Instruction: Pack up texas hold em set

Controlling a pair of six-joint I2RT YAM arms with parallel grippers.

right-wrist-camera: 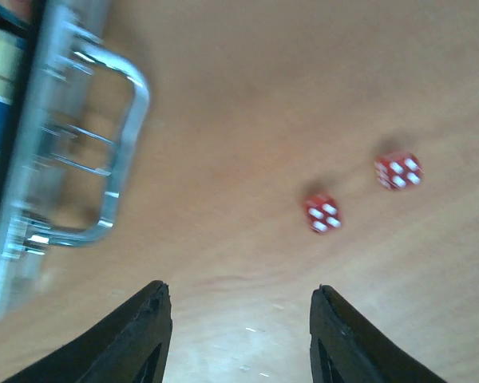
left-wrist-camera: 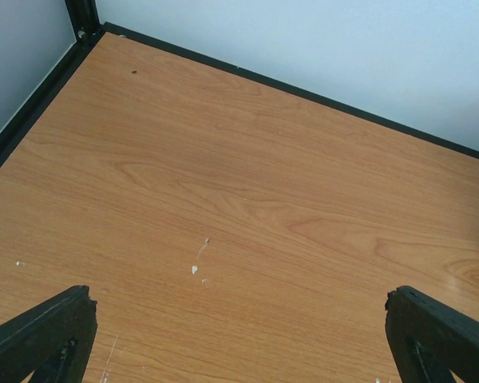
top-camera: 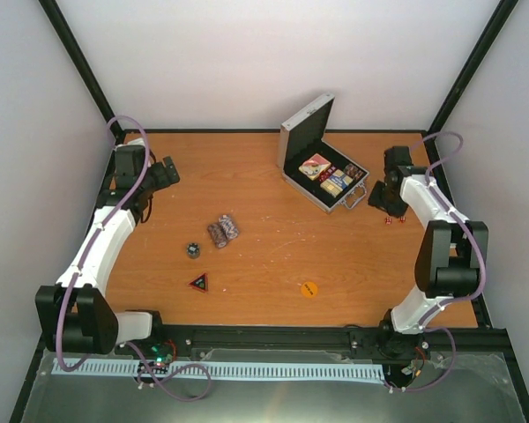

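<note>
Your right gripper [right-wrist-camera: 239, 299] hung about half open, nothing in it, low over the surface [right-wrist-camera: 247, 72], with the case handle [right-wrist-camera: 128, 148] just beside it and two red dice [right-wrist-camera: 322, 213] ahead, off its centre line. Your left gripper [left-wrist-camera: 239, 302] was wide open and empty, well apart. The case [top-camera: 307, 132] stood open at the back, just right of centre, while chip stacks [top-camera: 223, 231], triangle [top-camera: 198, 282] and orange disc [top-camera: 309, 288] lay loose. Risk as I judged it: an off-centre pinch could flick a tiny die away or under the handle, or a finger could shove the case.
</note>
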